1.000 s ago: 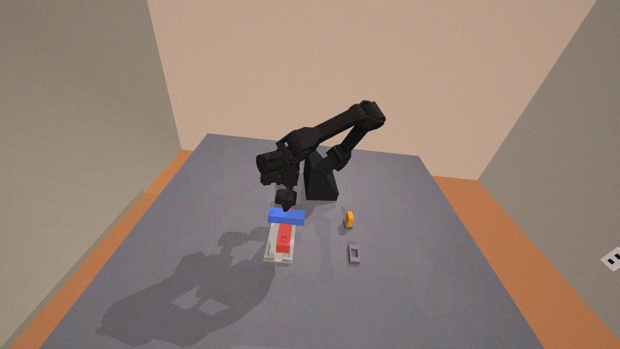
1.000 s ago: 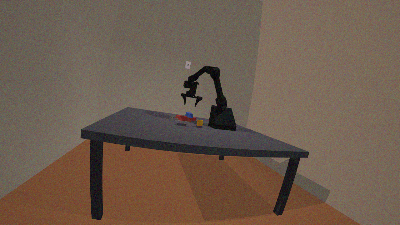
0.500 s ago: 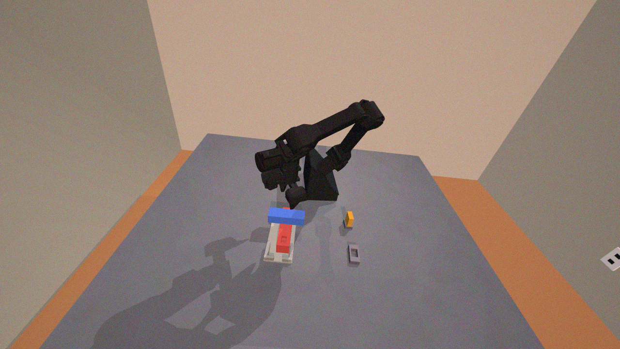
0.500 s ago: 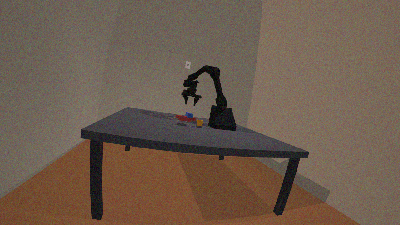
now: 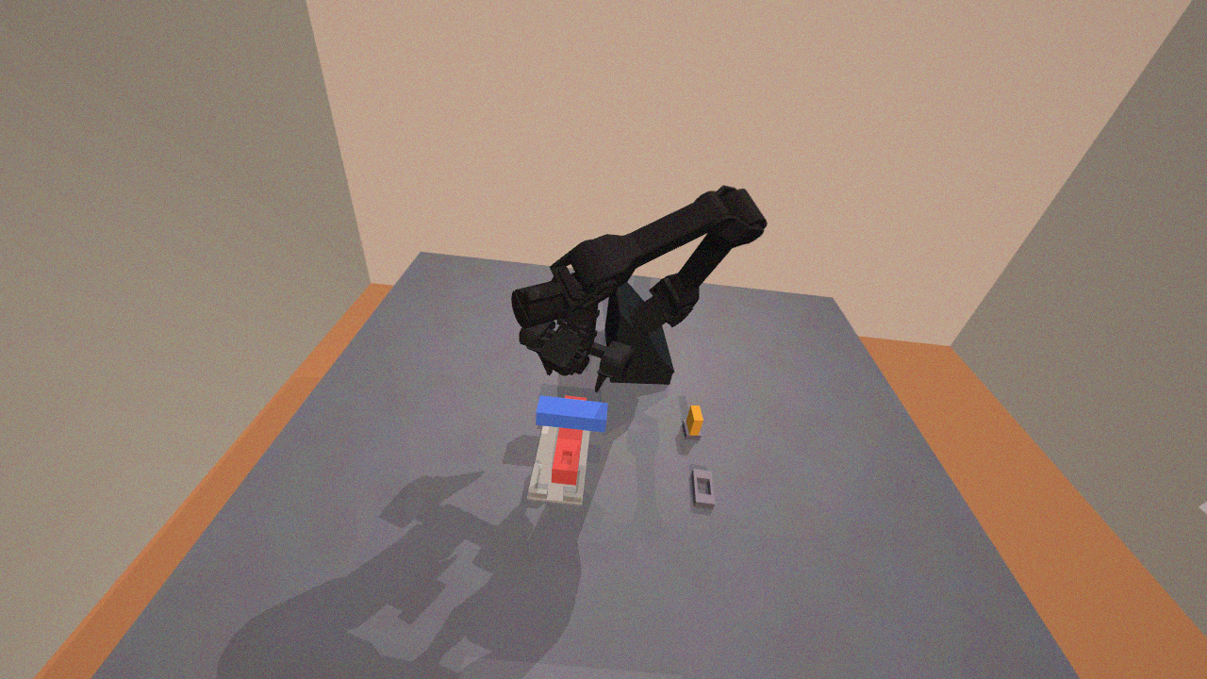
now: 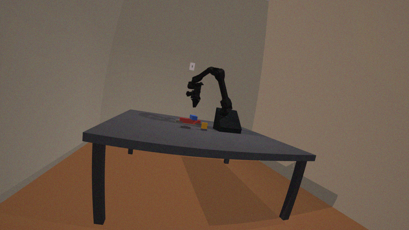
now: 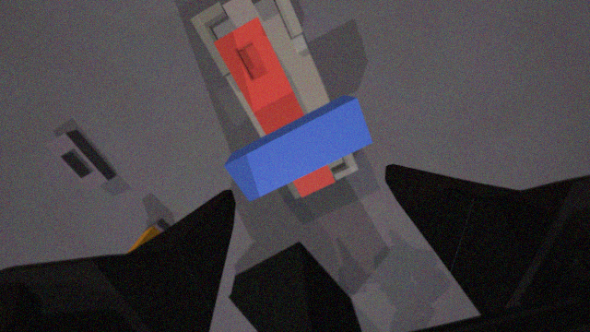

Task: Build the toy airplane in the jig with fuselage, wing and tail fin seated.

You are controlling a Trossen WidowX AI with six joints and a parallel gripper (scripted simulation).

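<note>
The red fuselage (image 5: 570, 440) (image 6: 184, 120) (image 7: 272, 88) lies lengthwise in the pale cradle (image 5: 544, 460) (image 7: 311, 85) and looks level; its underside is hidden. The blue wing (image 5: 570, 412) (image 6: 193, 117) (image 7: 304, 148) lies across the top of the fuselage, and its tab is hidden beneath it. The socket near the fuselage's other end is empty. The orange tail fin (image 5: 694, 420) (image 6: 204, 126) (image 7: 147, 237) stands upright in a small dark holder to the right in the top view. My gripper (image 5: 573, 381) (image 6: 194, 106) (image 7: 310, 184) is open and empty, high above the wing end of the fuselage.
A grey holder (image 5: 710, 498) (image 7: 82, 156) with an empty slot lies on the table (image 5: 810, 523) (image 6: 154, 134), nearer the camera than the tail fin in the top view. The arm's dark base (image 5: 645, 358) (image 6: 227, 123) stands behind the cradle in that view.
</note>
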